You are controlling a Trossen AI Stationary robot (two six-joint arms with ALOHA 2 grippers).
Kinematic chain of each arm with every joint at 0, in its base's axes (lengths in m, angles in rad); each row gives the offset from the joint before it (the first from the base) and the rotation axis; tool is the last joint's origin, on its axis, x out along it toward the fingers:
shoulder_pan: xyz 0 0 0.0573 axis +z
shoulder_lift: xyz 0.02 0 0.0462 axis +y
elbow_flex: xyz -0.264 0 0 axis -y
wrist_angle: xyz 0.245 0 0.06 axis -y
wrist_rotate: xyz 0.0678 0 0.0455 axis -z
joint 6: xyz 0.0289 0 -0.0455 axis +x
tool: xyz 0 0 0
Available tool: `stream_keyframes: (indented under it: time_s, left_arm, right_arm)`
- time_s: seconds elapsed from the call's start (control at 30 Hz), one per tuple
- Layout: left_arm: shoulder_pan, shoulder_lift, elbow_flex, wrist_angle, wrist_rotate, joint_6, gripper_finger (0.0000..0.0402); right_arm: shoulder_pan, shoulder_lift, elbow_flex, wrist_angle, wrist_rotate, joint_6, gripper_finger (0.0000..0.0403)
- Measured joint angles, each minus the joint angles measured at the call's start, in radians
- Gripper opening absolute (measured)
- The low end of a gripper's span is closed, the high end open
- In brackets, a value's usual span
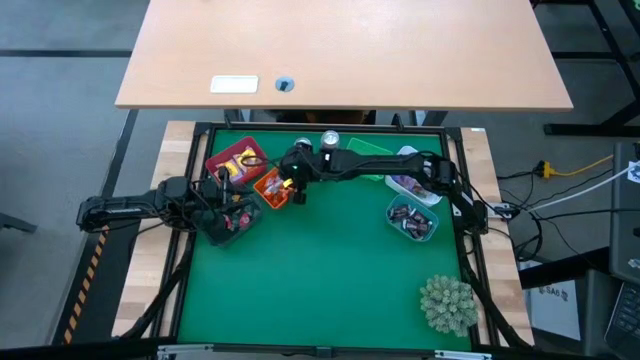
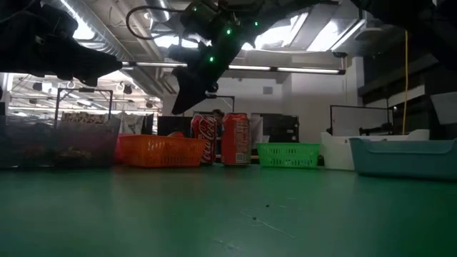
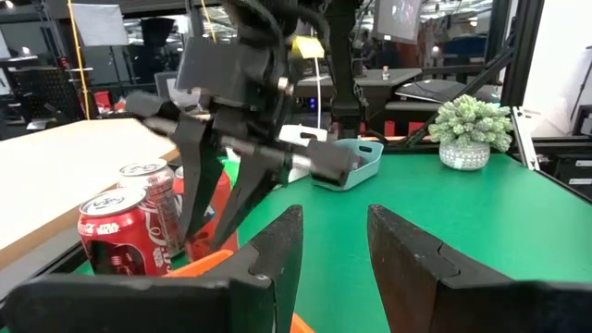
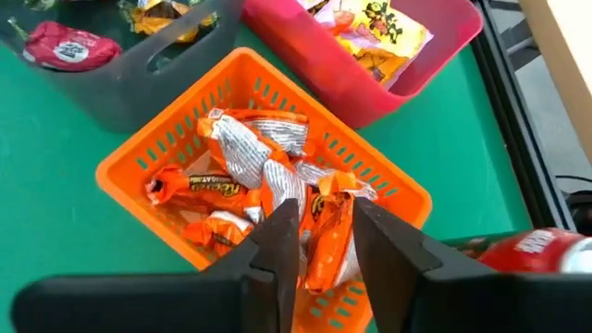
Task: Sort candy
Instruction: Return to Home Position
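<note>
An orange basket (image 4: 185, 139) holds several orange-wrapped candies (image 4: 245, 153); it shows in the high view (image 1: 270, 188) at the far left of the green mat. My right gripper (image 4: 324, 245) hangs just above the basket (image 2: 161, 150), part open and empty. My left gripper (image 3: 333, 250) is open and empty, above a dark grey bin (image 1: 236, 222) that holds dark and red candies. A red bin (image 1: 235, 160) with yellow candies stands behind the basket. My right gripper holds nothing between its two parted fingers, coming from above and slanting down toward the table's left. The candy seen between the fingers lies with the other candies in the orange basket.
Two red soda cans (image 2: 235, 139) stand at the far edge beside a green basket (image 2: 287, 154). Two light bins with candies (image 1: 413, 220) stand at the right. A spiky plant ball (image 1: 447, 303) sits near right. The mat's middle (image 1: 320, 270) is bare.
</note>
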Motion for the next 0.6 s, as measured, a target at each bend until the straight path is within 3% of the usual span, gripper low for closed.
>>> stream_keyframes:
  time_s: [0.17, 0.43, 0.6]
  left_arm:
    - [0.0, 0.0, 0.0, 0.0, -0.001, 0.0, 0.0114]
    - [0.0, 0.0, 0.0, 0.0, -0.001, 0.0, 0.0114]
    - [0.0, 0.0, 0.0, 0.001, -0.001, 0.0, 0.0114]
  right_arm:
    - [0.008, 0.0, 0.147, -0.274, 0.001, 0.007, 0.0085]
    - [0.036, -0.001, 0.434, -0.609, -0.008, -0.03, 0.0008]
    - [0.068, -0.101, 0.393, -0.695, -0.017, -0.045, 0.0015]
